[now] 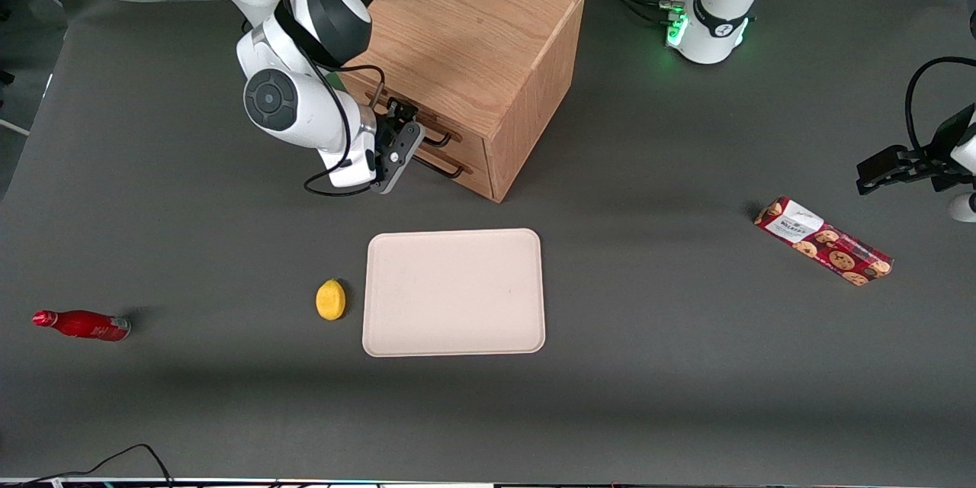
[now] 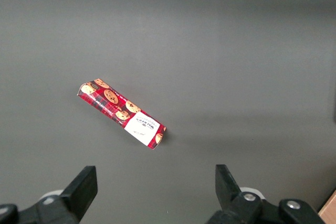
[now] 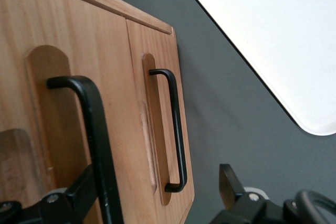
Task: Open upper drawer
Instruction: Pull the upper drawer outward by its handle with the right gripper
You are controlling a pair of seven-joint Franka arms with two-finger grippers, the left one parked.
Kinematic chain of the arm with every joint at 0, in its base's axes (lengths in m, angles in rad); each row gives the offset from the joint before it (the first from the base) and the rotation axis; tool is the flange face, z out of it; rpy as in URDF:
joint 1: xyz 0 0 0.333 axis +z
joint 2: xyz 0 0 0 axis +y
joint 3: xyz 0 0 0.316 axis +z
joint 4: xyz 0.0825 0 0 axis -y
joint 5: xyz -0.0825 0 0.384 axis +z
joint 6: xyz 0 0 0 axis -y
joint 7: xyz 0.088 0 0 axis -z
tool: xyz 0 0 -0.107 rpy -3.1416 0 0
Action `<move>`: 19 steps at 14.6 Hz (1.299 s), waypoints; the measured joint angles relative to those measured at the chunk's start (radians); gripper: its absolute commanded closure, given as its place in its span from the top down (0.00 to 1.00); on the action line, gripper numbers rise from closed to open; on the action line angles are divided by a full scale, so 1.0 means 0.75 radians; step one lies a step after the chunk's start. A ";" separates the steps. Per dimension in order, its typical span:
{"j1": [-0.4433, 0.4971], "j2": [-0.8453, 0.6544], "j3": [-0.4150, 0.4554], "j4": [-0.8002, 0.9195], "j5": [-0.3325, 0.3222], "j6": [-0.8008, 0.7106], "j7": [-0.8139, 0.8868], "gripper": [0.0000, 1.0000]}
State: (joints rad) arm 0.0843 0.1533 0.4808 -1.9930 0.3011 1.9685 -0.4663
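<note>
The upper drawer (image 1: 469,143) is the top one of two in the light-oak cabinet (image 1: 473,23) and looks shut. Its thin black bar handle (image 1: 436,139) faces my right gripper (image 1: 408,139), which hangs right in front of the drawer fronts. In the right wrist view the upper drawer front (image 3: 47,103) and its handle (image 3: 97,145) are very close. My gripper (image 3: 156,184) is open. The handle bar runs just inside one of the fingers (image 3: 79,192); I cannot tell whether they touch. The look-alike bottom drawer (image 3: 135,77) with its own handle (image 3: 178,129) lies beside it, also shut.
A pale tray (image 1: 454,292) lies on the grey table nearer the front camera than the cabinet; it also shows in the right wrist view (image 3: 273,35). A lemon (image 1: 330,299) sits beside it. A red bottle (image 1: 82,325) lies toward the working arm's end, a cookie pack (image 1: 823,240) toward the parked arm's.
</note>
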 measured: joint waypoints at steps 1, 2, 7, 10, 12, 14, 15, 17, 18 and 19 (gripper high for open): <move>0.000 0.000 0.000 -0.008 -0.001 0.008 -0.002 1.00; -0.001 0.001 0.000 -0.012 -0.006 0.018 -0.005 1.00; -0.006 0.017 -0.010 0.007 -0.029 0.029 -0.011 1.00; -0.022 0.071 -0.026 0.085 -0.100 0.043 -0.011 1.00; -0.026 0.116 -0.054 0.143 -0.125 0.044 -0.013 1.00; -0.029 0.157 -0.084 0.199 -0.138 0.044 -0.018 1.00; -0.031 0.176 -0.096 0.225 -0.156 0.044 -0.022 1.00; -0.032 0.211 -0.119 0.276 -0.203 0.043 -0.039 1.00; -0.032 0.227 -0.138 0.301 -0.213 0.043 -0.062 1.00; -0.032 0.241 -0.163 0.322 -0.216 0.043 -0.099 1.00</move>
State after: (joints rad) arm 0.0602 0.3342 0.3588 -1.7513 0.1391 2.0010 -0.5407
